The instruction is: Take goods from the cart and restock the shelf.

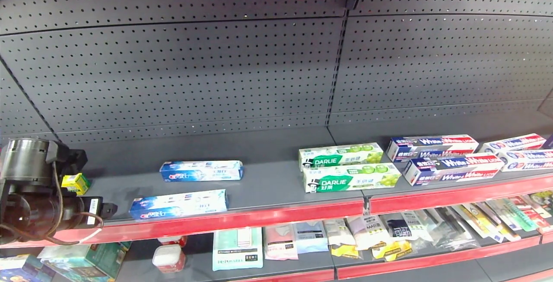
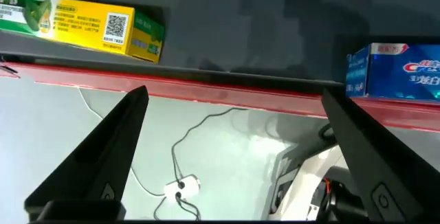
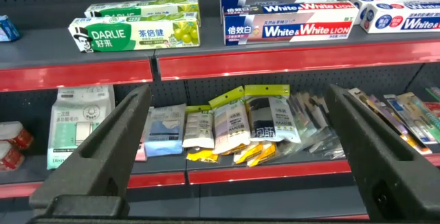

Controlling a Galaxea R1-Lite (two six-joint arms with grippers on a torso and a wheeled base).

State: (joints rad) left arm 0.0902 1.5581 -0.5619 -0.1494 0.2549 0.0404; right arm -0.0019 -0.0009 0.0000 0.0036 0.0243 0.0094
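My left gripper [image 2: 234,97] is open with nothing between its fingers, hanging just in front of the red shelf edge [image 2: 206,86]. In the head view it sits at the far left [image 1: 88,185], beside a small yellow-green box [image 1: 76,183] [image 2: 82,23] lying on the grey shelf [image 1: 268,178]. Two blue toothpaste boxes [image 1: 201,170] [image 1: 179,204] lie to its right; the end of one [image 2: 399,69] appears in the left wrist view. My right gripper [image 3: 239,93] is open and holds nothing, facing the shelves from a distance.
Two green toothpaste boxes [image 1: 352,177] [image 3: 134,31] and several blue-and-white ones [image 1: 453,167] [image 3: 289,26] fill the shelf's right part. The lower shelf holds packets [image 1: 376,234] [image 3: 234,124], a small jar [image 1: 169,258] and boxes [image 1: 82,260]. A cable [image 2: 182,183] lies on the floor.
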